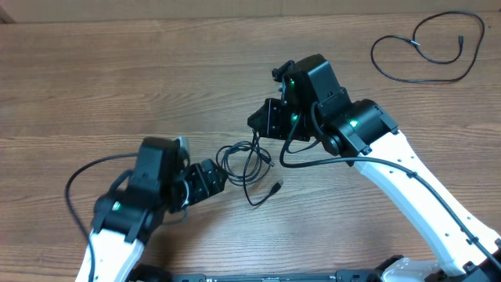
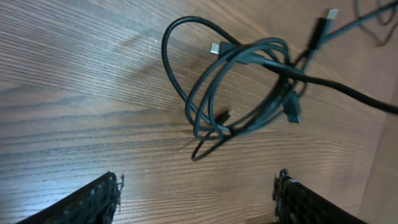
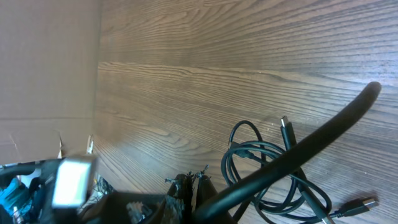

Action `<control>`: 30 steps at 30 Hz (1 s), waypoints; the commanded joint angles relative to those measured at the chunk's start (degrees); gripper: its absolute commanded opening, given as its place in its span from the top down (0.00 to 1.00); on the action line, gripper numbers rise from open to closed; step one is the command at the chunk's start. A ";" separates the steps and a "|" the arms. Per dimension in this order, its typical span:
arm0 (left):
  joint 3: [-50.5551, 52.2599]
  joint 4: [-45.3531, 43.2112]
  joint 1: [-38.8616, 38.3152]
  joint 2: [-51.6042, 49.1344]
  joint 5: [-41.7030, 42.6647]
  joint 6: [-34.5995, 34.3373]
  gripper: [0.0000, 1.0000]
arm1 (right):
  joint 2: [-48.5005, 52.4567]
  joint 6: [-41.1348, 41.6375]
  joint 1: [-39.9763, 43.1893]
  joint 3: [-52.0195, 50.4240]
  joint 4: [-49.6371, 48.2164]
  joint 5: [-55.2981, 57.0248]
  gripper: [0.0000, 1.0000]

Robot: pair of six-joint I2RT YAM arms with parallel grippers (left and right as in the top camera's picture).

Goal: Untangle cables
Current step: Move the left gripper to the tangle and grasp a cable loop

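A tangled bundle of thin black cables (image 1: 249, 163) hangs from my right gripper above the wooden table between the two arms, with one plug end (image 1: 275, 188) trailing toward the front. In the left wrist view the bundle (image 2: 249, 87) sits ahead of my left gripper (image 2: 196, 190), which is open and wide apart with only bare wood between its fingers. My left gripper (image 1: 221, 178) stands just left of the tangle. My right gripper (image 1: 255, 124) hovers just behind it. Its fingertips (image 3: 189, 185) are pressed together on a strand of cable, the bundle (image 3: 267, 180) in front of them.
A separate thin black cable (image 1: 429, 56) lies in a loose loop at the far right back. The right arm's thick black cable (image 3: 311, 146) crosses in front of the tangle. Brown cardboard (image 3: 46, 62) stands beside the table.
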State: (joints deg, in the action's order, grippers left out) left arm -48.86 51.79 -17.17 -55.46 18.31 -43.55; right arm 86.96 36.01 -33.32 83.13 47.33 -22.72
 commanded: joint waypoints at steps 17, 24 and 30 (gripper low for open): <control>0.50 -10.25 -0.13 -22.53 6.84 7.80 0.32 | -0.15 0.22 -0.37 0.81 -0.48 -0.50 0.95; 0.50 -13.64 -0.13 -23.28 6.12 7.82 0.41 | -0.15 0.20 -0.37 0.81 -0.46 -0.52 0.94; 0.50 -13.20 -0.13 -23.28 0.92 7.82 0.46 | -0.15 0.20 -0.37 0.81 -0.44 -0.52 0.93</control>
State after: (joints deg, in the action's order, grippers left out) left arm -48.73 38.48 -17.17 -78.30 22.37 -37.06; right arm 86.96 36.01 -33.41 83.13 47.37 -22.68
